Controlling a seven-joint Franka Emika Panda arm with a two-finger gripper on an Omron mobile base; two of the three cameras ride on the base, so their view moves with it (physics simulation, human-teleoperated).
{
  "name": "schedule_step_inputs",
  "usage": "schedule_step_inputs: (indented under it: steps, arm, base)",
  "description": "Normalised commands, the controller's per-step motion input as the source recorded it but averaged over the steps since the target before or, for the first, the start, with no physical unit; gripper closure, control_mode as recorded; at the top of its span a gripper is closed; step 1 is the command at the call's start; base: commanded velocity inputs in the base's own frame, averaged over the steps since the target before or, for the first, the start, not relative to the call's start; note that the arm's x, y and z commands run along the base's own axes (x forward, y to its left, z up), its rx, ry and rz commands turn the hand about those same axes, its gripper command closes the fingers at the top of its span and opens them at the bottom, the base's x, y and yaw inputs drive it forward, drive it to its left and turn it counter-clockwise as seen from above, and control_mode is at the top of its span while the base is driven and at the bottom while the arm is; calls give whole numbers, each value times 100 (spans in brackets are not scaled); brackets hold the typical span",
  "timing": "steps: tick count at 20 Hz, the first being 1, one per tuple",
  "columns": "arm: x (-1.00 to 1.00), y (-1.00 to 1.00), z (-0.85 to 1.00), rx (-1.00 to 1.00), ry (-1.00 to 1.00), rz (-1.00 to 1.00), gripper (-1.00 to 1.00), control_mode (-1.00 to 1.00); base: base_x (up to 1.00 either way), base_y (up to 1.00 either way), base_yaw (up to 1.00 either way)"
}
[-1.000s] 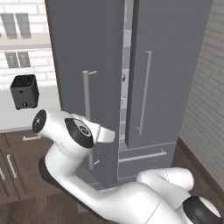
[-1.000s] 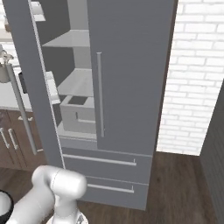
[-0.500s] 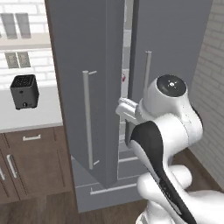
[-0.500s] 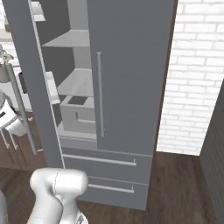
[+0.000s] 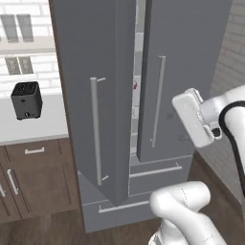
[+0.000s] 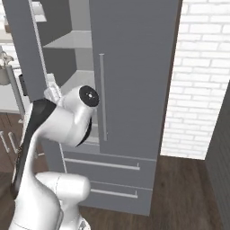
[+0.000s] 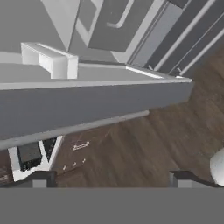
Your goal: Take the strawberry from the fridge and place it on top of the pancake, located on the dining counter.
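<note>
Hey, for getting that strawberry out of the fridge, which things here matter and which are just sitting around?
For the job:
- fridge, left door ajar
- small red item in the door gap, maybe the strawberry
- gripper, jaws open, empty

Just lying about:
- black toaster
- wood cabinets
- brick wall

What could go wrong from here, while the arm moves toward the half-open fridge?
The fridge's left door stands only partly open, so the arm may strike its edge or handle when reaching in. The strawberry is a tiny red spot deep on a shelf, so the open gripper may miss it.
</note>
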Motion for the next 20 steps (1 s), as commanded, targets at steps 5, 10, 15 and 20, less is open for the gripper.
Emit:
schedule_step_inputs:
  steps: [5, 10, 15, 20]
  arm:
    - [100, -8, 3, 39, 20, 24, -100, -100]
    - [100, 1, -3, 19, 3, 16, -100, -100]
    - [100, 63, -9, 0, 0, -1, -100, -100]
    - [99, 39, -20, -1, 0, -1, -100, -100]
  base:
    - [0, 0, 0]
    - [0, 0, 0]
    - [0, 0, 0]
    - [0, 0, 0]
